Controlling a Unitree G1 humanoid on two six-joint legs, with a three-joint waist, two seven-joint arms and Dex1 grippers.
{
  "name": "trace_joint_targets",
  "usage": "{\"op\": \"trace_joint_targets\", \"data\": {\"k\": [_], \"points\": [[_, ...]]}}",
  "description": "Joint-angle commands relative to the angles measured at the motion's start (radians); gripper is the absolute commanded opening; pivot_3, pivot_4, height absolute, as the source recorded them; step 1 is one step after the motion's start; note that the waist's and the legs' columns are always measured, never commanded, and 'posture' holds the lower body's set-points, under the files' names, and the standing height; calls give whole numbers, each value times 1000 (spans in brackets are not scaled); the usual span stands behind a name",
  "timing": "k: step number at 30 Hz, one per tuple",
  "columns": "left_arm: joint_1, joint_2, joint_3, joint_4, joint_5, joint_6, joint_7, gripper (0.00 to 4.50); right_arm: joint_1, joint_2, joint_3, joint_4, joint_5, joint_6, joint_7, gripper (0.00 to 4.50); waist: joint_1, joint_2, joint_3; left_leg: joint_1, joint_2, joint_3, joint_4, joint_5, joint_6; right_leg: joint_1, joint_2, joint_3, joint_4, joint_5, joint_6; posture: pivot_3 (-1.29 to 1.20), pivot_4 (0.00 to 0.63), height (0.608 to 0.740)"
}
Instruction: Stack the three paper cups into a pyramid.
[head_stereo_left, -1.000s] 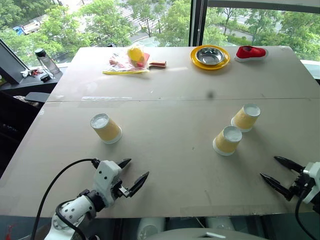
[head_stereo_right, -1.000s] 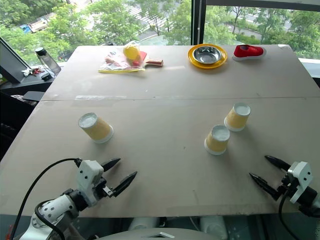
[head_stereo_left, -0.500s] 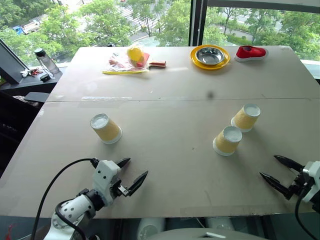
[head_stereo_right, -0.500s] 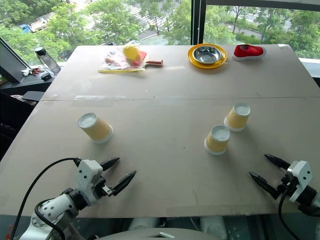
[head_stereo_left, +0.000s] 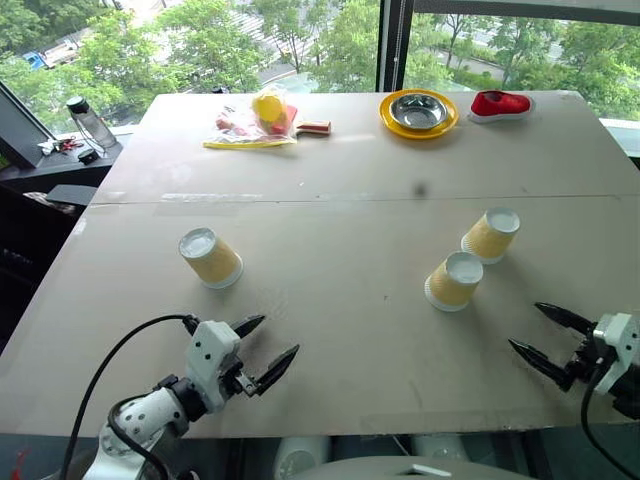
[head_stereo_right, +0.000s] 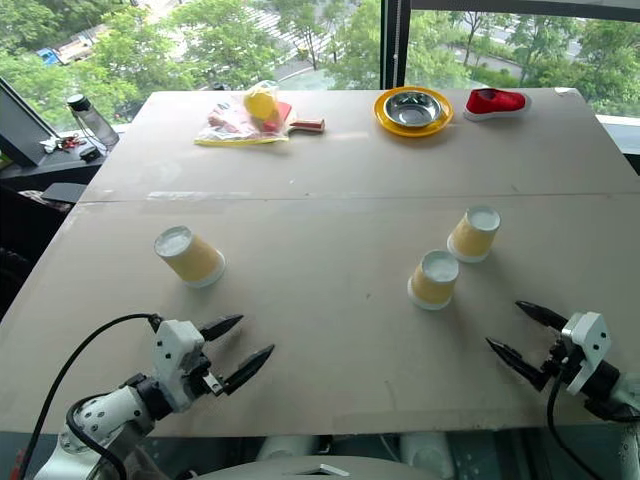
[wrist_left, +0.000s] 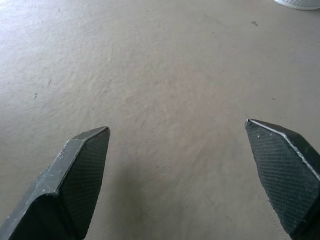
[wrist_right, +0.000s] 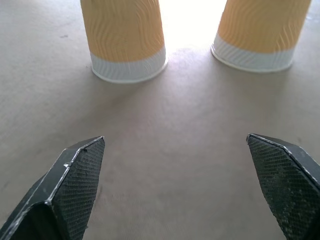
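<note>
In the right wrist view the tops of two paper cups are cut off by the frame edge, so that only their yellow-tan sides and white rims on the table (head_stereo_left: 330, 240) can be seen; in the left wrist view a mere sliver of a white rim shows at the frame's corner. The contents of the clear bag (head_stereo_left: 245, 128) at the far edge are hard to make out beyond a yellow lump and something red. The left gripper (head_stereo_left: 261, 346) hangs low over the near edge of the table, pointing forward and inward, its two black fingers spread wide and holding nothing. The right gripper (head_stereo_left: 545, 336) is posed likewise at the near right, pointing inward toward the cups, fingers wide apart and empty. All three cups stand upside down and well apart from both grippers: the left cup (head_stereo_left: 210, 258) alone on the left half, the near right cup (head_stereo_left: 453, 280) and the far right cup (head_stereo_left: 491, 235) close together on the right, not touching. A steel bowl on a yellow plate (head_stereo_left: 419, 113) and a red object (head_stereo_left: 501, 103) lie at the far edge.
</note>
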Motion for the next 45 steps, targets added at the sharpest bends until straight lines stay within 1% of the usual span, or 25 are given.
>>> {"op": "trace_joint_targets", "data": {"k": [1,5,8,11,12,15,18,22,24,25,27,28,29,33,36,40,45], "points": [[-32,60,23,-113,-129,69,-71,4455,-53,-5,30,-105,20,55,-44,4500,0,0,0,0,0,0,0,0,0,0,0,0,0,0,0,0,150,740],[-108,146,46,-169,-205,120,-134,4455,-124,-6,90,-179,16,167,-106,4500,1,0,0,0,0,-1,0,0,0,0,0,-1,1,0,1,0,150,740],[-223,223,84,-192,-286,168,-176,4455,-198,20,159,-247,7,201,-142,4500,2,0,1,-1,-1,-2,0,0,0,-1,0,-3,0,2,3,0,150,740],[-302,271,110,-192,-344,209,-196,4455,-243,35,190,-271,8,225,-163,4500,1,1,2,-2,-1,-3,0,0,0,-1,2,-3,1,2,3,0,150,740],[-317,282,116,-192,-357,221,-201,4455,-250,36,196,-275,9,227,-162,4500,0,1,2,-1,-1,-2,0,0,0,-1,4,-3,1,2,4,0,150,740],[-364,315,129,-191,-387,249,-218,4455,-269,42,205,-284,29,254,-169,4500,0,0,3,-3,-1,-2,0,0,0,-2,5,-4,-1,2,4,0,150,740],[-398,330,125,-185,-379,255,-232,4455,-268,38,212,-277,28,255,-153,4500,1,0,3,-6,-1,-3,0,0,0,-5,6,-7,-1,2,4,0,150,740],[-422,326,119,-177,-375,259,-235,4455,-264,42,212,-278,32,258,-152,4500,0,0,3,-7,-1,-3,1,0,0,-6,7,-7,1,2,4,0,150,740],[-425,325,118,-179,-373,261,-239,4500,-264,43,211,-281,34,257,-153,3981,-1,0,3,-6,-1,-3,1,0,0,-6,7,-7,2,2,4,0,150,740],[-429,325,114,-181,-374,262,-241,4500,-265,43,210,-285,37,260,-156,3621,-1,0,3,-6,0,-3,1,0,0,-6,8,-7,2,2,4,0,150,740],[-440,311,109,-188,-389,269,-231,4500,-268,42,210,-290,41,268,-159,2815,-1,0,3,-6,0,-3,1,0,0,-6,8,-7,2,2,4,0,150,740],[-443,305,109,-191,-399,275,-225,4500,-270,42,211,-290,41,270,-160,2328,-1,0,3,-6,0,-3,1,0,0,-6,8,-7,2,2,4,0,150,740],[-445,302,109,-194,-403,278,-221,4500,-273,41,215,-288,38,272,-161,2177,-1,0,3,-6,0,-3,1,0,0,-6,8,-7,2,2,4,0,150,740],[-433,290,118,-203,-391,278,-206,4500,-312,52,230,-285,40,289,-169,2178,-2,0,3,-6,0,-3,1,0,0,-6,8,-7,2,2,4,0,150,740],[-408,276,135,-209,-389,280,-181,4500,-386,85,260,-273,37,312,-192,2178,-6,0,3,-6,0,-3,1,0,0,-6,9,-6,3,2,4,0,150,740],[-379,232,173,-197,-369,283,-91,4500,-566,182,363,-173,-61,296,-254,2178,-13,-1,4,-6,1,-2,1,1,-1,-8,10,-4,6,2,4,0,150,740],[-352,190,195,-191,-316,293,19,4500,-789,327,484,31,-189,280,-329,2178,-13,-1,4,-9,1,-3,1,1,-2,-12,10,-5,7,2,4,0,150,740]]}}
